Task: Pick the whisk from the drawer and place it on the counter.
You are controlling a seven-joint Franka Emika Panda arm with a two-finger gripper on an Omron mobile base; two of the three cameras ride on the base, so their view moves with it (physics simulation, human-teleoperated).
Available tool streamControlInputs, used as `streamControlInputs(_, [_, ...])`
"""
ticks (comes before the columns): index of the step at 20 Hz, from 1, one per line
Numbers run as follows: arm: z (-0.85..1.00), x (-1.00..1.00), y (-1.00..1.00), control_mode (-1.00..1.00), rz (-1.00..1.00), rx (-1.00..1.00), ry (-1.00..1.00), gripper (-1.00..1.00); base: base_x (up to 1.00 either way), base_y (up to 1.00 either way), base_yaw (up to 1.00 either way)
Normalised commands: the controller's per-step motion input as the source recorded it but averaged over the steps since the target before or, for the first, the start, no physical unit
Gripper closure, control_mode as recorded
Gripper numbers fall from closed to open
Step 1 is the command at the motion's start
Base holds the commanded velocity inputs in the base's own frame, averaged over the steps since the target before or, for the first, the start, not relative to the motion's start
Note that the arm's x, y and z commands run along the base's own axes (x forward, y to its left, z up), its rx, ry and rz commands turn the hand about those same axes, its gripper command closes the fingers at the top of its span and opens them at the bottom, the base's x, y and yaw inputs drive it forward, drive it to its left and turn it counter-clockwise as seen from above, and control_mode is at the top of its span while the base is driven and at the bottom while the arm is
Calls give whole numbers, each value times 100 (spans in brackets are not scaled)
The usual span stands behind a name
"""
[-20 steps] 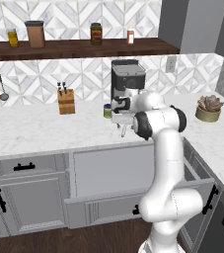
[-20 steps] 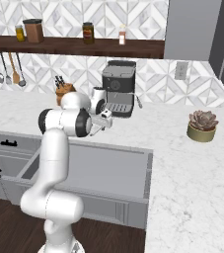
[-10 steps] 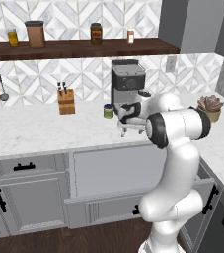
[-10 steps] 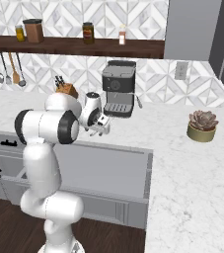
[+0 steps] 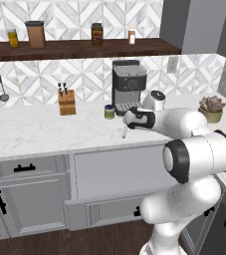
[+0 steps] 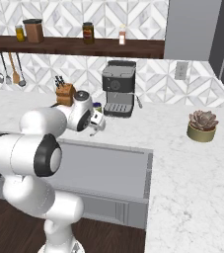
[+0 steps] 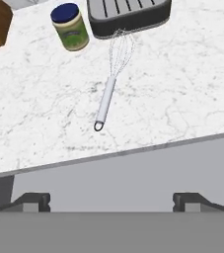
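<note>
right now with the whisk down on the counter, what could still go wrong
The whisk lies flat on the counter, its wire head close to the coffee machine's tray and a small jar nearby. The open jaws sit apart, back from it, so a careless swing could knock the jar or roll the whisk. The drawer below stands open; the arm could clip it.

Kitchen backdrop: a white-and-grey geometric tiled wall (image 5: 84, 79) behind a dark brown wooden shelf (image 5: 79, 49) carrying jars; grey panelled cabinet doors (image 5: 27, 204) with black bar handles; dark wood plank floor (image 5: 59, 246); a tall grey upper cabinet (image 6: 190, 29) at right. Lighting is even.
</note>
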Motion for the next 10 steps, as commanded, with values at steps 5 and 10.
streamControlInputs(5, [65,-11,0,-100,3,0,-1,-100,0,0,0])
streamControlInputs(10, [47,-25,0,-100,5,0,-1,-100,0,0,0])
